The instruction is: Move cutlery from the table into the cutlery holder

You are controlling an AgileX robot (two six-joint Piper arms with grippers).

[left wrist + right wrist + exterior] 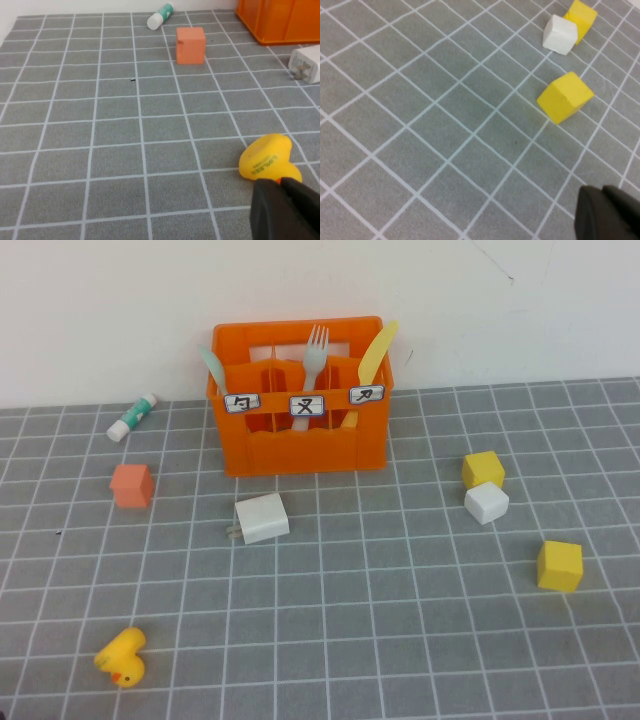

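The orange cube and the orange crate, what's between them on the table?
Nothing: in the high view only bare grey table lies between the orange cube and the orange crate. The left gripper and right gripper show only in their wrist views.

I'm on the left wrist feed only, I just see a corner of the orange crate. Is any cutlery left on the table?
Observer: None that shows. In the high view the mint-green spoon, the fork and the pale yellow knife all stand in the cutlery holder.
Operator: Same compartment?
Observer: No. The spoon is at the robot's left end, the fork in the middle, the knife at the right end.
Operator: Where's the right gripper?
Observer: The right gripper shows only in its own wrist view, above bare table near a yellow cube. The left gripper is by the yellow duck.
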